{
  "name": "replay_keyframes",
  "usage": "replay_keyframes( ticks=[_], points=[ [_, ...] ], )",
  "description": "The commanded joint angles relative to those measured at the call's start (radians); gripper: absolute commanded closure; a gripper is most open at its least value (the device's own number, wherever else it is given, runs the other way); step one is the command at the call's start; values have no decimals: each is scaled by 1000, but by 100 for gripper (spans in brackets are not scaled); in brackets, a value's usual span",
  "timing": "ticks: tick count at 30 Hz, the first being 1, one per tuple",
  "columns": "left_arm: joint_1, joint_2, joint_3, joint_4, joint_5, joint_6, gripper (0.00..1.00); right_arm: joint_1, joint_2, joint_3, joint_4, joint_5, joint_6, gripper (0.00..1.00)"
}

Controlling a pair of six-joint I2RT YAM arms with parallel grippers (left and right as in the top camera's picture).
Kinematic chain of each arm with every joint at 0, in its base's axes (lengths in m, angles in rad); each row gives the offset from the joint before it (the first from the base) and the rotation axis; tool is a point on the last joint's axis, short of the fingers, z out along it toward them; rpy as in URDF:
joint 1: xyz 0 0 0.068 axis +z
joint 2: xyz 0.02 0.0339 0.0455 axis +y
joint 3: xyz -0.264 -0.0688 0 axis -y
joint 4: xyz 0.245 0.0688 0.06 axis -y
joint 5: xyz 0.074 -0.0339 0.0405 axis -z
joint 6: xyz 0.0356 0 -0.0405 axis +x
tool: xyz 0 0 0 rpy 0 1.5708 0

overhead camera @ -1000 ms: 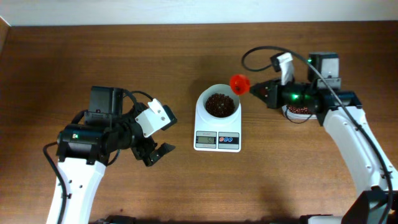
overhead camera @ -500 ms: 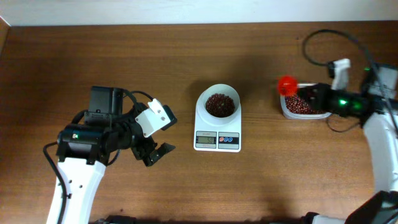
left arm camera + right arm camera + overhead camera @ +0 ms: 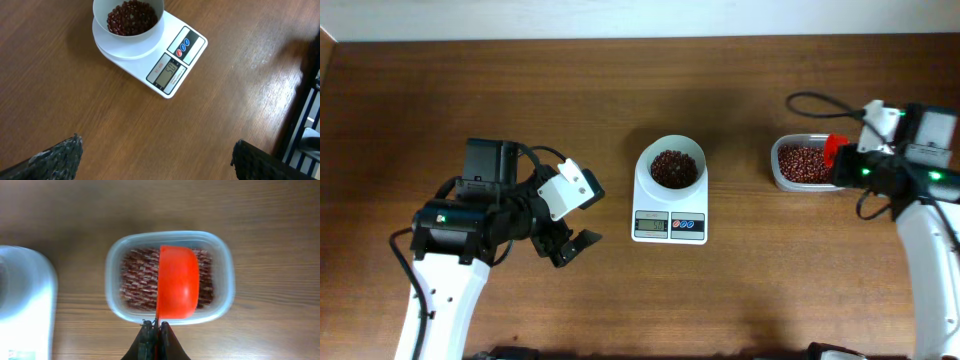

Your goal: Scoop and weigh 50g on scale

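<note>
Clamped on the orange scoop [image 3: 176, 282], the right end effector [image 3: 155, 331] has left the scale [image 3: 670, 205], which holds the beans [image 3: 673, 167] at frame centre, for the tub [image 3: 150, 235] at right, so pouring seems done; the left end effector [image 3: 570, 238] stands apart.

Tally for your entry, operator:

- Worktop [image 3: 520, 100]: one.
- Scale [image 3: 669, 203]: one, with one bowl [image 3: 644, 165], one display [image 3: 166, 75] and three coloured buttons [image 3: 183, 46].
- Clear tub [image 3: 774, 166]: one.
- Orange scoop [image 3: 176, 282]: one.
- Beans [image 3: 672, 168]: two heaps, one in the bowl and one in the tub. You cannot count single beans; they are too many and too small.
- Grippers: two, the left gripper [image 3: 575, 247] and the right gripper [image 3: 155, 332].
</note>
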Motion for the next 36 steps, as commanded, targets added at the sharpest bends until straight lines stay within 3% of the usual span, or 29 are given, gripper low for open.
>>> replay_keyframes(
  ticks=[1,6,14,20,24,29,33,36],
  points=[
    [5,2,19,2,3,-5,1,122,-8,8,24,334,-62,96],
    [5,2,19,2,3,-5,1,221,29,8,33,452,-84,96],
    [5,2,19,2,3,-5,1,236,13,8,32,478,-26,96],
    [5,2,19,2,3,-5,1,235,-174,24,-47,304,6,96],
    [5,2,19,2,3,-5,1,232,-369,31,-127,225,115,96],
    [5,2,19,2,3,-5,1,232,-569,26,-326,-16,237,96],
    [5,2,19,2,3,-5,1,233,-610,4,-523,-94,345,96],
    [5,2,19,2,3,-5,1,233,-610,-65,-536,-94,422,96]
  ],
)
